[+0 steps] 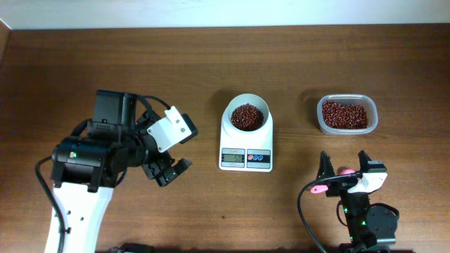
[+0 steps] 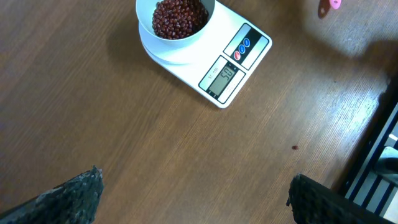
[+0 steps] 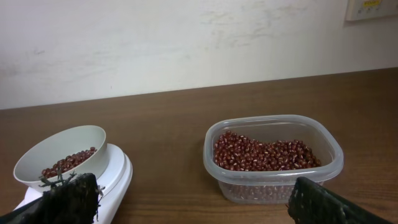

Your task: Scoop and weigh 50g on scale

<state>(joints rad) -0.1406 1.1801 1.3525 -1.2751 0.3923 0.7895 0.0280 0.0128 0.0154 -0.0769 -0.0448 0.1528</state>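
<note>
The left gripper [image 1: 171, 171] and the right gripper [image 1: 344, 164] were both wide open and empty, with the scale [image 1: 246, 150] between them, slightly nearer the left.

White scale [image 1: 245, 144] upright at ctr, its bowl [image 1: 247, 99] half-full w/ red-brown beans [image 1: 247, 117].

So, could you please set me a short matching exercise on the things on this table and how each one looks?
1. scale
2. bowl
3. tub
4. spoon

A. pink
B. clear plastic, rectangular
C. round, white, sits on the scale
D. grey display, red and blue buttons

Pairs: 1-D, 2-C, 3-B, 4-A.
</note>
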